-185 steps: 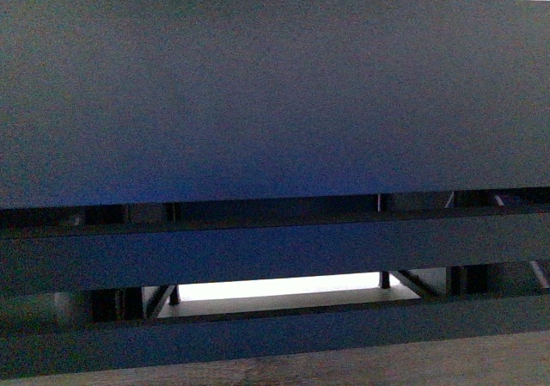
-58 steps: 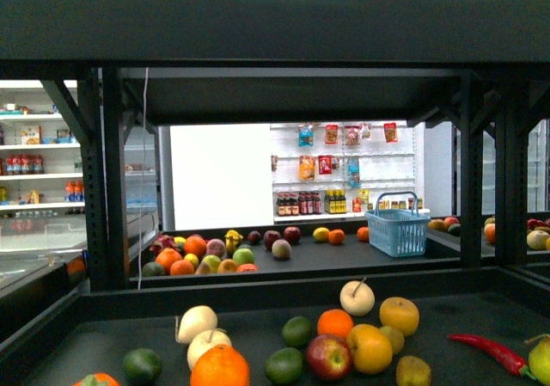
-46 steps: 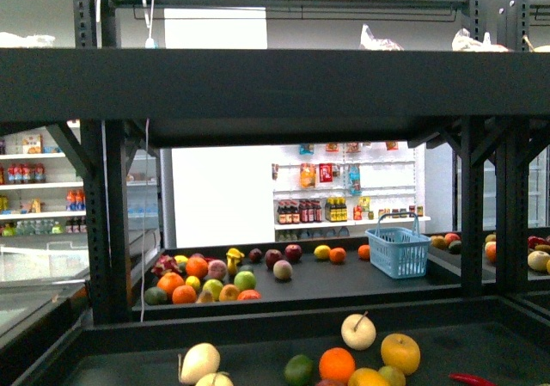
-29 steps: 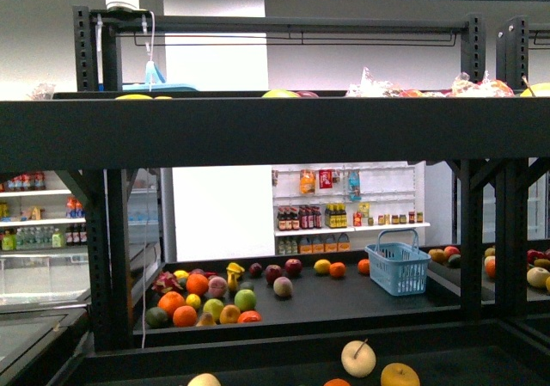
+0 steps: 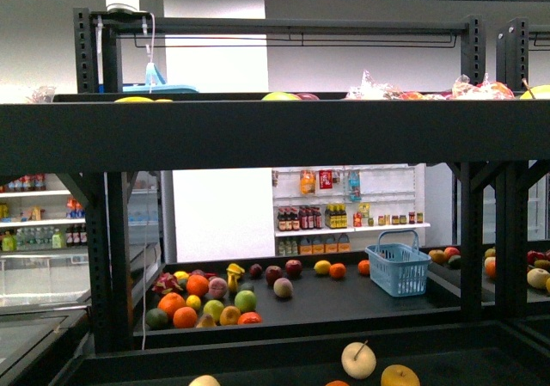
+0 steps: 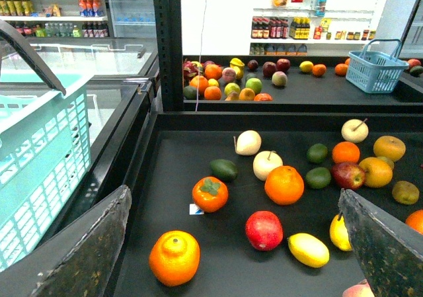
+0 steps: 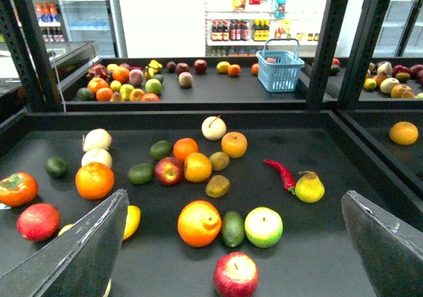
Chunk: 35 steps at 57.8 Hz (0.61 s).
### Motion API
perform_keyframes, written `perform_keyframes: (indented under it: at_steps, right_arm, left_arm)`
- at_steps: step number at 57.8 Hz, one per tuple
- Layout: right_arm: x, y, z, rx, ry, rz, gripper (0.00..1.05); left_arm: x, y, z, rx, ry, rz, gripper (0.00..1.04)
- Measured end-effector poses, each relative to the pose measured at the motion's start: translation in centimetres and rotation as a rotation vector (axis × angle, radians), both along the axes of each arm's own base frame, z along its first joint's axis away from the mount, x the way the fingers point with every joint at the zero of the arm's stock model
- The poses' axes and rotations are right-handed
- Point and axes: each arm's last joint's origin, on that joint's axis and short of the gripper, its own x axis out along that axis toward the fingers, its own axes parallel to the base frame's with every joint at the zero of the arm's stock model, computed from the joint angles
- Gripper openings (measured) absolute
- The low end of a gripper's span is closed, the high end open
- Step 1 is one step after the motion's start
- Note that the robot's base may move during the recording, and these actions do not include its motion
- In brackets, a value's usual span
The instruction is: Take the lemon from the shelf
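A yellow oval lemon [image 6: 308, 249] lies on the shelf's black deck [image 6: 185, 178] beside a red pomegranate [image 6: 263, 229], with a second yellow fruit [image 6: 339, 233] close by. My left gripper [image 6: 234, 194] hangs open above this deck, and the lemon is just inside its right-hand finger [image 6: 386, 251]. My right gripper [image 7: 234, 194] is open over the same deck [image 7: 317, 211], above an orange [image 7: 199, 223], an avocado and a green apple. A yellow fruit [image 7: 131, 221] peeks from behind one finger [image 7: 79, 254]. In the front view the shelf [image 5: 275, 132] shows, but neither gripper does.
A turquoise basket [image 6: 39, 158] hangs beside the left arm, over a glass freezer. Black uprights [image 7: 330, 39] frame the deck. Oranges, apples, limes, a persimmon [image 6: 209, 194] and a chilli [image 7: 281, 172] are scattered about. A blue basket [image 5: 398, 270] stands on the far rack.
The front view has climbed from a dark panel past the fruit deck. The upper deck now crosses the picture and the near fruit has sunk almost out of view.
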Motion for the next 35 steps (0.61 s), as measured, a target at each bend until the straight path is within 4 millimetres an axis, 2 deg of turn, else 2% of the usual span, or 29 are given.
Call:
perform_keyframes:
  at_steps: [17,22,27,35]
  right_arm:
    - [0.0,0.0,0.0,0.0,0.0,0.0,0.97]
    - [0.0,0.0,0.0,0.0,0.0,0.0,0.97]
    - [0.0,0.0,0.0,0.0,0.0,0.0,0.97]
    - [0.0,0.0,0.0,0.0,0.0,0.0,0.97]
  left_arm:
    - [0.0,0.0,-0.1,-0.029,0.025,-0.02,0.97]
    - [0.3,0.2,-0.8,-0.186,0.128,-0.045,0.97]
    - [0.7,0.8,-0.7,-0.297,0.154,-0.051,0.97]
    - [2.6,3.2,1.9,-0.478,0.142,-0.037,0.97]
